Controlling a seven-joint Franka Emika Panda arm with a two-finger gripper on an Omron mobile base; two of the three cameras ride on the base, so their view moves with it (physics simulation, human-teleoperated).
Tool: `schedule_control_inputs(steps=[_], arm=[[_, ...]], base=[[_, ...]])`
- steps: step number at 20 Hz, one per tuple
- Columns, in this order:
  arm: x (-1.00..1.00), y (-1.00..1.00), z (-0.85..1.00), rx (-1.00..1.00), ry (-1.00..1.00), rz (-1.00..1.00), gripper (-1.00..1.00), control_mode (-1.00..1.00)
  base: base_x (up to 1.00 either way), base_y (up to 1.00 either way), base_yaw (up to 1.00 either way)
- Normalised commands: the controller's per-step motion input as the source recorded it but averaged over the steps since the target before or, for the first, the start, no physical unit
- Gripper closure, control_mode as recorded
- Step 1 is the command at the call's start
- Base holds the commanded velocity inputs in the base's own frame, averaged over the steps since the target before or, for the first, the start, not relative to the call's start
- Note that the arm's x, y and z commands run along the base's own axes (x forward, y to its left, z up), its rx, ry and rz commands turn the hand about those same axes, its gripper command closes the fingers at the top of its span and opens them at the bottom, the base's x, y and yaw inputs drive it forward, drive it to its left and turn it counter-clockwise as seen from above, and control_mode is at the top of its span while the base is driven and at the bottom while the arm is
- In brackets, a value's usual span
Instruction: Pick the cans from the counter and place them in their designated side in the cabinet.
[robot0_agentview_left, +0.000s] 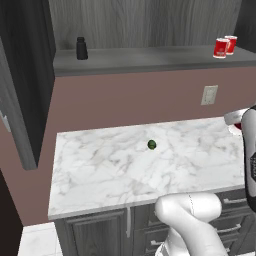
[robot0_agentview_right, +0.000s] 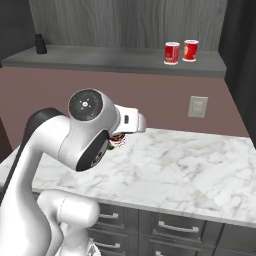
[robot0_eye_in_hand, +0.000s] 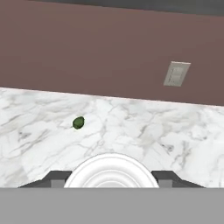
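Note:
My gripper (robot0_eye_in_hand: 111, 180) is shut on a can (robot0_eye_in_hand: 110, 169); its silvery top shows between the two dark fingertips (robot0_eye_in_hand: 56, 180). The same can (robot0_agentview_left: 234, 119) shows at the counter's back right, dark red under my gripper's pale hand, half hidden by my arm. In the right base view only a sliver of it (robot0_agentview_right: 118, 140) peeks from under my forearm. Whether it rests on the white marble counter (robot0_agentview_left: 110, 170) I cannot tell. Two more red cans (robot0_agentview_left: 221, 48) (robot0_agentview_left: 231, 44) stand side by side at the right end of the cabinet's grey shelf (robot0_agentview_left: 145, 59), and they show again as cans (robot0_agentview_right: 171, 53) (robot0_agentview_right: 190, 50).
A tiny green ball (robot0_agentview_left: 151, 145) lies mid-counter, to the held can's left. A black bottle (robot0_agentview_left: 81, 48) stands at the shelf's left end. A wall outlet (robot0_agentview_left: 209, 95) sits on the brown backsplash. The tall dark cabinet door (robot0_agentview_left: 20, 100) hangs open at left.

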Motion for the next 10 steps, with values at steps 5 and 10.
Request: schedule_control_inputs(steps=[5,10], arm=[[-0.09,-0.11,0.38,-0.01,-0.12,-0.01,1.0,-1.0],[0.0,-0.04,0.29,0.0,-0.1,-0.01,1.0,-1.0]], base=[[0.0,0.0,0.0],[0.0,0.0,0.0]])
